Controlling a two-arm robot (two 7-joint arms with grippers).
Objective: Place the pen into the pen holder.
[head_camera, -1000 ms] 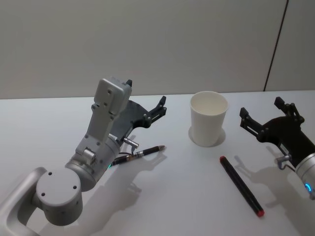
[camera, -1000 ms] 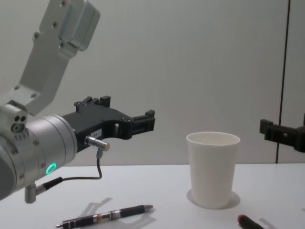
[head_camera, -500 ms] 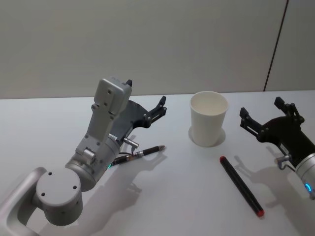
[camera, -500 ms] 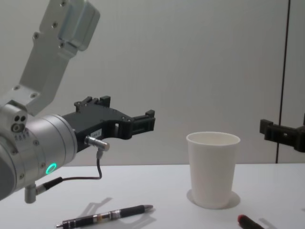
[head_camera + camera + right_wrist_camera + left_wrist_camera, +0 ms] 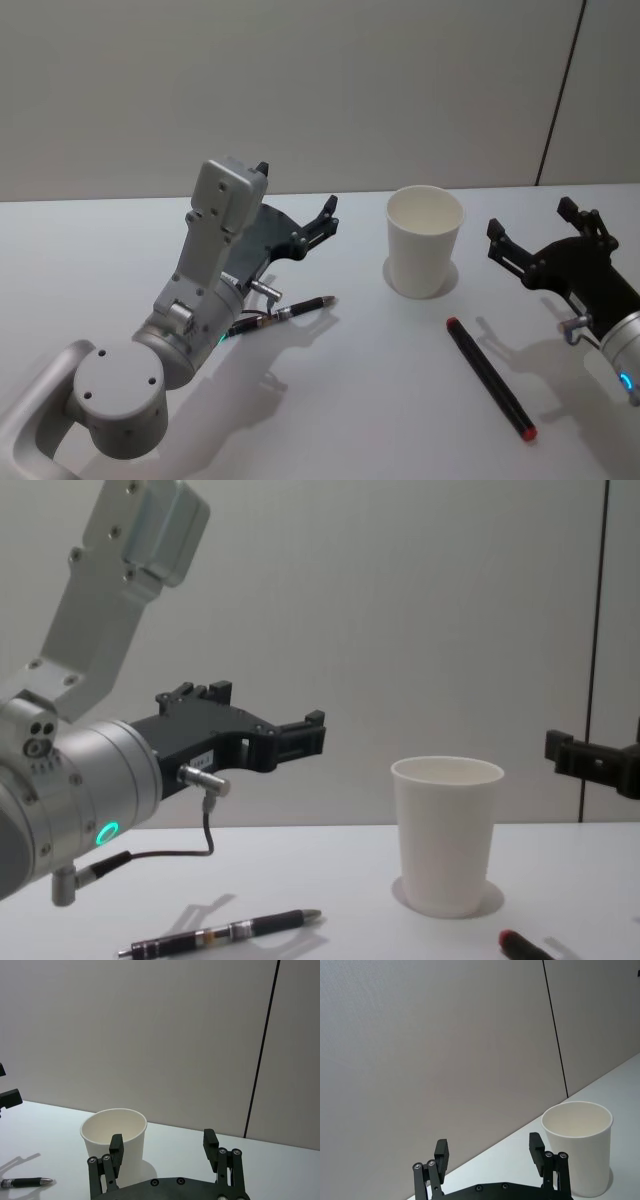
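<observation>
Nothing has moved since a second ago: both arms, both pens and the pen holder [image 5: 424, 243] sit exactly where they were. Nearest the robot, a black marker with red ends [image 5: 490, 377] lies flat on the white worktop [image 5: 380, 420], in front of the pen holder and to its right, well apart from it, its far red end angled toward the cup. To the front left of the pen holder lies a dark pen [image 5: 280, 314] with a silvery tip, also flat on the worktop, the tip pointing roughly toward the cup and its other end running under the left arm's wrist. The left claw [image 5: 296, 190] hangs in the air to the left of the pen holder, above and a little beyond the dark pen, fingers spread wide with nothing between them; the chest view shows it at about rim height or higher, clear of the worktop. The right claw [image 5: 531, 218] hovers to the right of the pen holder, apart from it and just beyond the marker's far end, likewise spread and empty. The pen holder, a white paper cup, stands upright between the two claws with its mouth open and nothing visible inside. Behind the pen holder rises a plain grey wall [image 5: 300, 90], with a dark vertical seam [image 5: 560, 90] to the cup's right.
</observation>
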